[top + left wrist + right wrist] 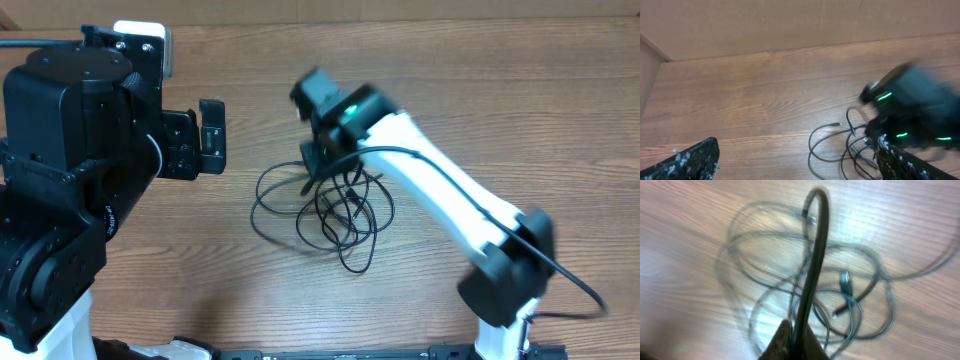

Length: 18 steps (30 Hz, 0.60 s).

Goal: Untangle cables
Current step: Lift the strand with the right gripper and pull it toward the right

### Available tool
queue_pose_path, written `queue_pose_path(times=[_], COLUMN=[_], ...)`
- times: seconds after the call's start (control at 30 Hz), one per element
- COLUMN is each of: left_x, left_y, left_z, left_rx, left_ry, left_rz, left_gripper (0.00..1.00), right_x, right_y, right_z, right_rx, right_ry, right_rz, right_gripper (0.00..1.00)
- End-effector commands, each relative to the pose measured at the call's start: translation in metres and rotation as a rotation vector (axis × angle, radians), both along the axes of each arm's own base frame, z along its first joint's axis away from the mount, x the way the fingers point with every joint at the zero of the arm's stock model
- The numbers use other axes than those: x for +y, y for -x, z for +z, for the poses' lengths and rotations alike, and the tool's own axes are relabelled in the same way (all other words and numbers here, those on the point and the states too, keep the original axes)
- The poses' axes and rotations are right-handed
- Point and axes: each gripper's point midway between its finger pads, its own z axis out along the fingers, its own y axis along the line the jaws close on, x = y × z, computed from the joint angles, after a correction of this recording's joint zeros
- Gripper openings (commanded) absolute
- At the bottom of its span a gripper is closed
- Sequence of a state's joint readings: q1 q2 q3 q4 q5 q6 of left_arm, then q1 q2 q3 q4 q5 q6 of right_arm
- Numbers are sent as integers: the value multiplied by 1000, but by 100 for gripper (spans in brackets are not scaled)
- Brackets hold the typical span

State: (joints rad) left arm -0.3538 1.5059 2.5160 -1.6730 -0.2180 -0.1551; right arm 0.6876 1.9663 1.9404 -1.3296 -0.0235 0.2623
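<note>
The cables (335,210) lie as a loose tangle of thin black loops in the middle of the wooden table. My right gripper (318,163) sits at the tangle's upper edge, shut on one strand. In the right wrist view its fingers (785,342) are pinched together and the held strand (812,265) rises from between them, arching over the blurred loops and a small plug end (845,282). My left gripper (211,136) hangs to the left of the tangle, apart from it. Its fingers (692,160) stand wide open with nothing between them, and the cables (840,145) lie toward its right finger.
A cardboard wall (740,25) runs along the table's far side. The left arm's black bulk (60,180) fills the left side. The right arm's white link (440,190) crosses from the lower right, with a thick black wire (565,275) trailing off it.
</note>
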Motion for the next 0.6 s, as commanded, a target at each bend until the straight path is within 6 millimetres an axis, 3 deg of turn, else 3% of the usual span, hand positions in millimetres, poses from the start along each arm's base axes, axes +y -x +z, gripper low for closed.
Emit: queue_pose_path(times=[0.0, 0.2, 0.4, 0.57], left_x=[1, 2, -1, -7], left_y=[1, 2, -1, -5], left_z=[1, -1, -5, -15], left_rx=[-4, 7, 23, 63], left_ry=[5, 2, 2, 1], left_rz=[7, 6, -2, -17], left_gripper=[100, 100, 100, 100], right_x=[-7, -29, -82, -123], right_y=[-9, 12, 30, 65], right_z=[136, 295, 386, 455], right_rx=[-291, -640, -957, -1202], right_ry=[-166, -409, -482, -572], right_rz=[-19, -19, -143, -181], right_gripper=[4, 4, 4, 4])
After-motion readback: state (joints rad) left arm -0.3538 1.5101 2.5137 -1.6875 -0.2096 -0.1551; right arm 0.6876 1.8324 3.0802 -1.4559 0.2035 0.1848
